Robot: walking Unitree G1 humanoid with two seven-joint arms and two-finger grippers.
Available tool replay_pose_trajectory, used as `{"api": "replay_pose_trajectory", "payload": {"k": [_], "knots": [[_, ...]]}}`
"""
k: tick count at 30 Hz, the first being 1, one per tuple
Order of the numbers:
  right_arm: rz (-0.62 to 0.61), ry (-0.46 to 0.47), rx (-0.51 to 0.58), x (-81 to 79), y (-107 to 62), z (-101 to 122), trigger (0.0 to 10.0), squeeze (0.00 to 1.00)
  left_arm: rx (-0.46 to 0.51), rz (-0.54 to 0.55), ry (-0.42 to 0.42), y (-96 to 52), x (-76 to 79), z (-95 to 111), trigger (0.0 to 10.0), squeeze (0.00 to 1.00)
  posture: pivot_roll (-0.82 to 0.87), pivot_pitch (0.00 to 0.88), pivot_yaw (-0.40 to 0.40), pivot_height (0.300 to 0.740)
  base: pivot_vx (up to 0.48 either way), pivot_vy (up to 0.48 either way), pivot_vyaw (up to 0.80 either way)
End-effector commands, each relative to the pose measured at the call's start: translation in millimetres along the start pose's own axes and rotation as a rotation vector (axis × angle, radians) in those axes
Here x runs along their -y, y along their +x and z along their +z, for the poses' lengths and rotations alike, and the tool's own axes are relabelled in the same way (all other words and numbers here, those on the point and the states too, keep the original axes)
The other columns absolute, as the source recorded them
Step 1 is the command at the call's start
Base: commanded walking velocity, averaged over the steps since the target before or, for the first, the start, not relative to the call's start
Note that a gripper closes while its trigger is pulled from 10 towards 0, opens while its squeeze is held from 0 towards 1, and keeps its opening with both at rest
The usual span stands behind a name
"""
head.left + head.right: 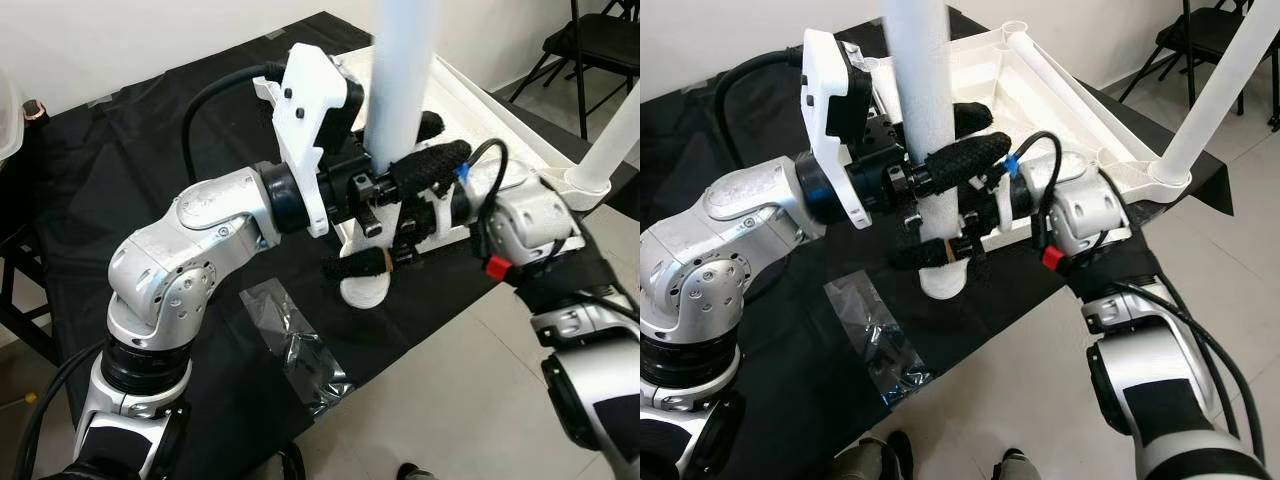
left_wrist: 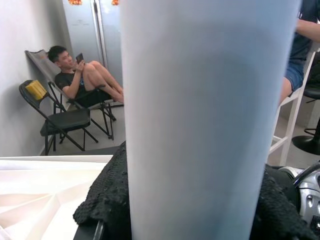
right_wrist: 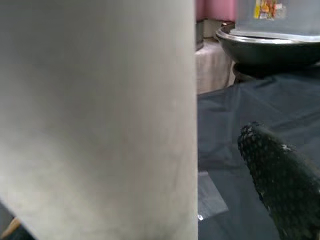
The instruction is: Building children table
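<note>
No readable text anywhere. Left gripper (image 1: 375,225) clamped on white table leg (image 1: 920,90), right gripper open around it; left wrist cam catches a seated person (image 2: 82,80).

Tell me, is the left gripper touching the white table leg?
Touching. In the left eye view, the left gripper's black fingers press against the white table leg.
</note>
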State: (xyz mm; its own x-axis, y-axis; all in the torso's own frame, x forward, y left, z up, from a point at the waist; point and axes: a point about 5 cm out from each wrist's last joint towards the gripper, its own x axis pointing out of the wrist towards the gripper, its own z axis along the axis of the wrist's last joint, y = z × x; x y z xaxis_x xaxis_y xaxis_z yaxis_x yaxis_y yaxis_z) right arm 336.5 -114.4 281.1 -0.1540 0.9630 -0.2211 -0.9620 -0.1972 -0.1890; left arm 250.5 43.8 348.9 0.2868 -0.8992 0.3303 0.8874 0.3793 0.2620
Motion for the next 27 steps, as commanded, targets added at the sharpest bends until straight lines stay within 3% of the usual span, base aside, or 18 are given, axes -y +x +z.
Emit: {"api": "replay_pose_trajectory", "payload": {"k": [1,4,5,19,20,21,22,24,27], "knots": [[0.077,-0.022,-0.011,-2.6,16.5,-1,2.5,0.00,0.031,-0.114,0.011,12.3,20.6,8,0.0,0.00,0.04,0.229,0.061,0.740,0.000,0.000,0.00],[0.078,-0.027,-0.008,-1.6,17.9,0,2.5,0.00,0.031,-0.119,0.011,13.9,22.4,8,0.0,0.00,0.04,0.229,0.061,0.740,0.000,0.000,0.00],[0.081,-0.031,-0.007,-1.0,18.8,1,0.0,0.00,0.031,-0.125,0.011,15.3,24.0,8,0.0,0.00,0.03,0.226,0.060,0.740,0.000,0.000,0.00],[0.103,-0.074,-0.014,-5.3,24.8,3,0.0,0.00,0.020,-0.121,0.001,6.5,15.7,3,0.0,0.00,0.04,0.218,0.063,0.740,0.000,0.000,0.00],[0.096,-0.083,-0.014,-5.7,25.1,2,0.0,0.00,0.020,-0.112,-0.001,6.0,14.1,3,0.0,0.62,0.04,0.218,0.066,0.740,0.000,0.000,0.00],[0.096,-0.083,-0.014,-5.7,25.1,2,0.0,0.00,0.020,-0.112,-0.001,6.0,14.1,3,0.0,0.62,0.04,0.218,0.066,0.740,0.000,0.000,0.00],[0.077,-0.092,-0.012,-5.4,25.0,2,0.0,0.00,0.022,-0.091,-0.006,4.7,10.3,4,10.0,1.00,0.03,0.217,0.065,0.740,0.000,0.000,0.00],[0.077,-0.092,-0.012,-5.4,25.0,2,0.0,0.00,0.022,-0.091,-0.006,4.7,10.3,4,10.0,1.00,0.03,0.217,0.065,0.740,0.000,0.000,0.00],[-0.003,-0.103,0.001,-1.7,20.9,1,0.0,0.00,0.039,-0.005,-0.009,-4.7,-4.4,9,10.0,1.00,0.03,0.222,0.063,0.740,0.000,0.000,0.00]]}}
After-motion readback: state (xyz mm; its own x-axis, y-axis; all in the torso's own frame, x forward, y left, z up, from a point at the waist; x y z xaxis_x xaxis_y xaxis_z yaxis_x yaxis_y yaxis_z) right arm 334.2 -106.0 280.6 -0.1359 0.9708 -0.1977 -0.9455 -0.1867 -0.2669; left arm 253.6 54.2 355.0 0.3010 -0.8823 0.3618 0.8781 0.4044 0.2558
